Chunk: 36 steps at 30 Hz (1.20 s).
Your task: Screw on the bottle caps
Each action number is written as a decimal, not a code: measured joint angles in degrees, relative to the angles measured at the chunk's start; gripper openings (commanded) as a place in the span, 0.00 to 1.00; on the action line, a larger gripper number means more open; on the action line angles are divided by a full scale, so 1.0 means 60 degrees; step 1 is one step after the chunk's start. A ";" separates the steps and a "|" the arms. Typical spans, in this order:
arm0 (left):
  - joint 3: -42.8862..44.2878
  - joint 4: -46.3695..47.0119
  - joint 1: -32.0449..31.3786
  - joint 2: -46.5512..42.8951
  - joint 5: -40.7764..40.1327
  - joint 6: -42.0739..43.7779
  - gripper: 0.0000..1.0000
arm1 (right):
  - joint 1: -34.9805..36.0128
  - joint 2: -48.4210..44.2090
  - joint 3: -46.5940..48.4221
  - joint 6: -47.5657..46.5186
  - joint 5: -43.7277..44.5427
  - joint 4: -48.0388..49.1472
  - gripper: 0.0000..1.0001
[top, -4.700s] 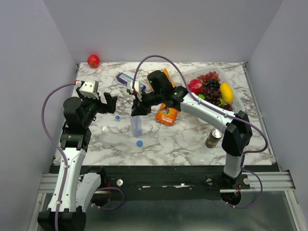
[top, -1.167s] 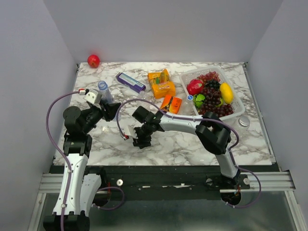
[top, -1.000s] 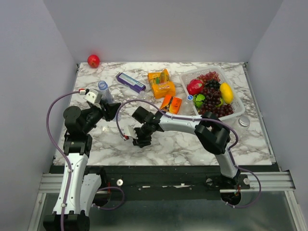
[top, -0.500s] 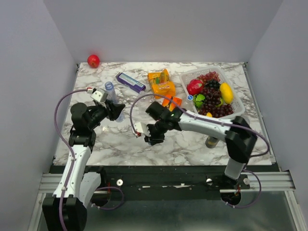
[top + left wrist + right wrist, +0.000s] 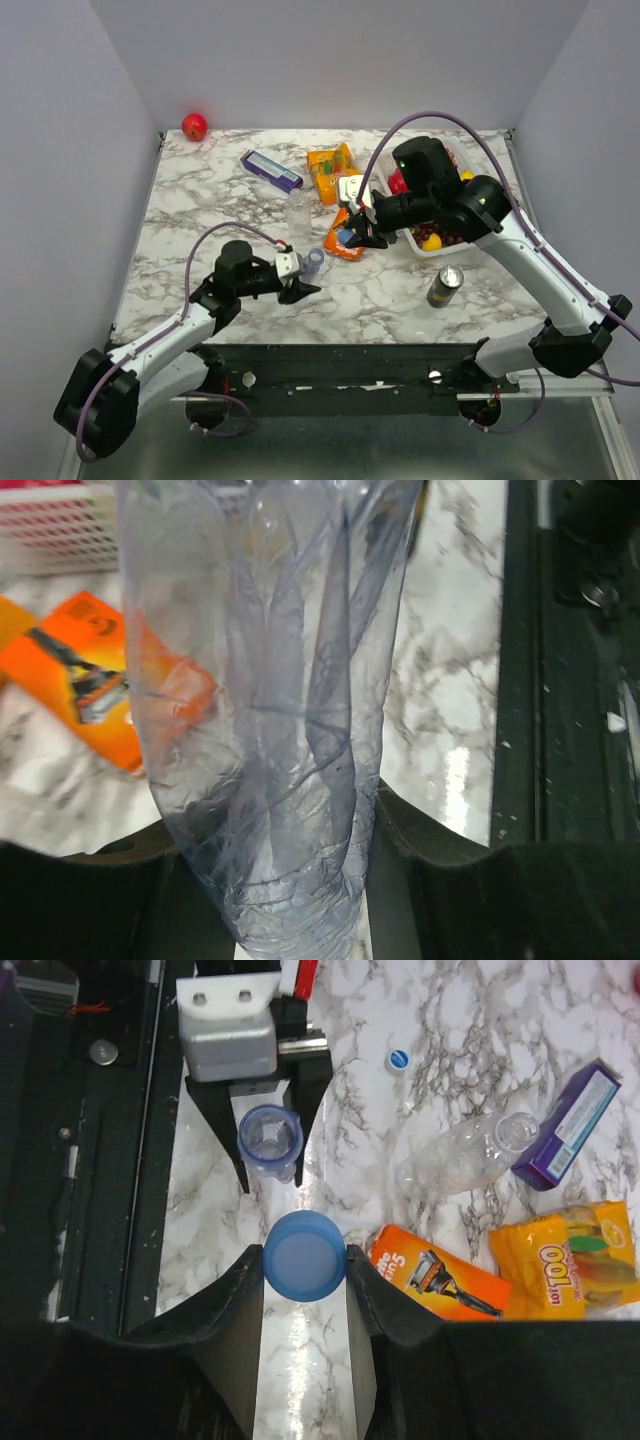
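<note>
blue cap (image 5: pixel 304 1256): a small round screw cap, matt blue with a smooth top, pinched between the two fingers of the right gripper (image 5: pixel 304 1295), whose jaws stand narrow and closed on it. it hangs above the table (image 5: pixel 200 200), near the open mouth of the held bottle (image 5: pixel 270 1140) but apart from it and off to one side, not yet on the neck. held bottle: slim, clear, thin-walled and visibly crinkled, standing roughly upright with its mouth up, its lower body clamped in the left gripper (image 5: pixel 272 870), jaws drawn in tight on the plastic, near the front edge of the table. second bottle (image 5: pixel 460 1155): the same clear kind, standing upright further back, neck open, just beside a purple box (image 5: pixel 565 1125). loose cap (image 5: pixel 398 1058): blue, lying flat on the marble, well apart from both bottles. progress, as judged from these views: no bottle shows a cap fitted; the first cap is in hand and needs lining up over the neck, seating and turning, and the second bottle and the loose cap remain untouched, so the task looks to be at an early stage. around these: an orange razor pack (image 5: pixel 440 1280), a yellow-orange pouch (image 5: pixel 560 1260), a fruit basket (image 5: pixel 386 160), a dark can (image 5: pixel 444 285) and a red ball (image 5: pixel 194 126).
</note>
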 measured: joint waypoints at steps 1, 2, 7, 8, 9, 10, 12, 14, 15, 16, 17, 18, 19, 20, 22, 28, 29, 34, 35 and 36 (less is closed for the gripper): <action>-0.0178 0.0138 -0.0291 0.0142 -0.0004 0.0120 0.00 | 0.0033 0.0040 0.0095 -0.0033 -0.0015 -0.0189 0.39; -0.0350 0.0331 -0.0550 0.0284 -0.0007 0.0186 0.00 | 0.0087 0.0098 0.0168 -0.0106 -0.0025 -0.0368 0.39; -0.0594 0.1111 -0.1275 0.0951 -0.0011 0.0280 0.00 | 0.0514 0.0765 0.0692 -0.0947 -0.0029 -0.1461 0.40; -0.0594 0.1249 -0.1348 0.1060 -0.0011 0.0284 0.00 | 0.0656 0.0903 0.0787 -0.1140 -0.0022 -0.1625 0.40; -0.0594 0.1322 -0.1388 0.1111 -0.0011 0.0284 0.00 | 0.0776 0.1016 0.0841 -0.1293 -0.0011 -0.1759 0.40; -0.0583 0.1381 -0.1432 0.1158 -0.0015 0.0288 0.00 | 0.0860 0.1093 0.0871 -0.1432 0.0007 -0.1858 0.40; -0.0554 0.1421 -0.1497 0.1213 -0.0011 0.0288 0.00 | 0.1013 0.1239 0.0973 -0.1679 0.0011 -0.2073 0.40; -0.0481 0.1443 -0.1548 0.1253 -0.0011 0.0284 0.00 | 0.1115 0.1370 0.1144 -0.1891 0.0025 -0.2280 0.40; -0.0441 0.1457 -0.1552 0.1253 -0.0015 0.0280 0.00 | 0.1158 0.1417 0.1217 -0.1971 0.0033 -0.2342 0.41; -0.0415 0.1468 -0.1552 0.1253 -0.0015 0.0280 0.00 | 0.1217 0.1468 0.1271 -0.2069 0.0044 -0.2397 0.41; -0.0397 0.1475 -0.1555 0.1253 -0.0015 0.0262 0.00 | 0.1239 0.1479 0.1286 -0.2116 0.0047 -0.2408 0.41; -0.0393 0.1472 -0.1552 0.1253 -0.0015 0.0251 0.00 | 0.1275 0.1486 0.1286 -0.2171 0.0069 -0.2422 0.41; -0.0393 0.1472 -0.1555 0.1249 -0.0015 0.0240 0.00 | 0.1308 0.1497 0.1286 -0.2200 0.0106 -0.2437 0.41; -0.0393 0.1472 -0.1555 0.1246 -0.0015 0.0233 0.00 | 0.1351 0.1504 0.1286 -0.2248 0.0127 -0.2444 0.41; -0.0393 0.1472 -0.1555 0.1217 -0.0015 0.0200 0.00 | 0.1472 0.1523 0.1286 -0.2317 0.0204 -0.2452 0.41; -0.0393 0.1464 -0.1552 0.1151 -0.0047 0.0200 0.00 | 0.1698 0.1555 0.1217 -0.2350 0.0481 -0.2419 0.41; -0.0393 0.1446 -0.1555 0.1151 -0.0073 0.0204 0.00 | 0.1716 0.1566 0.1217 -0.2357 0.0535 -0.2415 0.41; -0.0375 0.1279 -0.1552 0.1151 -0.0164 0.0219 0.00 | 0.1825 0.1643 0.1217 -0.2382 0.0743 -0.2390 0.41; -0.0375 0.1231 -0.1552 0.1151 -0.0178 0.0219 0.00 | 0.1847 0.1672 0.1217 -0.2397 0.0772 -0.2386 0.41; -0.0375 0.1158 -0.1555 0.1151 -0.0186 0.0219 0.00 | 0.1876 0.1701 0.1217 -0.2415 0.0801 -0.2386 0.41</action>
